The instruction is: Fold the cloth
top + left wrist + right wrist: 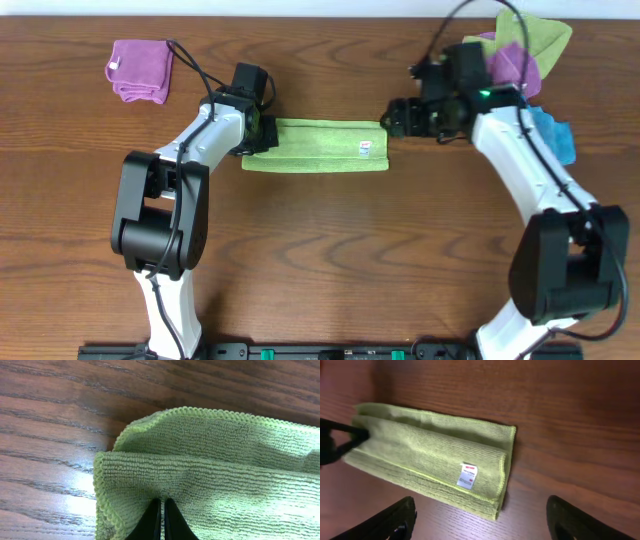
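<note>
The cloth (315,146) lies at the centre of the bench (320,250), folded into a band that runs left to right. Its tag (367,148) sits on the top layer near the right end. The left end effector (262,135) is at the left end of the cloth, closed on that edge. The right end effector (392,120) is just beyond the right end, clear of it, fingers apart. A folded cloth (140,70) lies at the rear left, well apart. Bunched cloths (520,50) lie at the rear right, behind the right arm. Another cloth (555,135) lies partly under that arm.
</note>
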### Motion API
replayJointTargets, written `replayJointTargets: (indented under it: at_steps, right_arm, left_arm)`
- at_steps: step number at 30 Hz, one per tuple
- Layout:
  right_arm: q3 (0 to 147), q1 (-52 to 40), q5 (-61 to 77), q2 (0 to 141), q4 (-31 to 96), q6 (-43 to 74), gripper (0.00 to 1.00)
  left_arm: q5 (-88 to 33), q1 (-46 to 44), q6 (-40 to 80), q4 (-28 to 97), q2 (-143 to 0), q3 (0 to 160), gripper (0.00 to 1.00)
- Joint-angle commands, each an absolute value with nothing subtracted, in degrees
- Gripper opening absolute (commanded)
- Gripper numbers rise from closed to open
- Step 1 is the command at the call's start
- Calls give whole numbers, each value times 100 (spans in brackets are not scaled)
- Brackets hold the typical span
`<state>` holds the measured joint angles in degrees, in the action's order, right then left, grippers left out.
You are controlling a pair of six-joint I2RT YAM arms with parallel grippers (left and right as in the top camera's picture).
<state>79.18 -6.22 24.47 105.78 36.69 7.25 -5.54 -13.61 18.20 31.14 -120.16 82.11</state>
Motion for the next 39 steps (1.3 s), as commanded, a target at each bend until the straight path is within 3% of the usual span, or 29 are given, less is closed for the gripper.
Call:
replayJointTargets:
  at_steps: [1,3,10,25,28,30,33,36,39]
  right_arm:
    - [7463,-405,3833,10742,3424,504,88]
    - [7271,-436,3929,10827,3288,508,92]
    - [7135,-464,4403,11375,3100,513,89]
    - [7135,-849,4091,12121,2630,875,84]
    - [7135,-856,4071,12143,2499,895,70]
    - [7172,-827,4066,12140,2394,985,38]
    - [7356,-731,4047,12138,2451,1072,2]
    - [7767,-620,3909,12097,2906,1087,1]
    - [8399,-563,2877,11926,4062,943,1]
  left_arm:
    - [-386,-1347,1848,3186,-12151,8171,6]
    - [-388,-1347,1846,3188,-12151,8171,6]
    - [-388,-1347,1846,3190,-12151,8171,6]
    - [-408,-1347,1846,3240,-12151,8171,6]
    - [-408,-1347,1846,3238,-12149,8171,6]
    - [-421,-1345,1841,3249,-12130,8193,6]
    - [-447,-1341,1820,3398,-11996,8381,6]
    - [-429,-1341,1776,3756,-11690,8794,5]
    - [-351,-1310,1647,4169,-11222,9268,6]
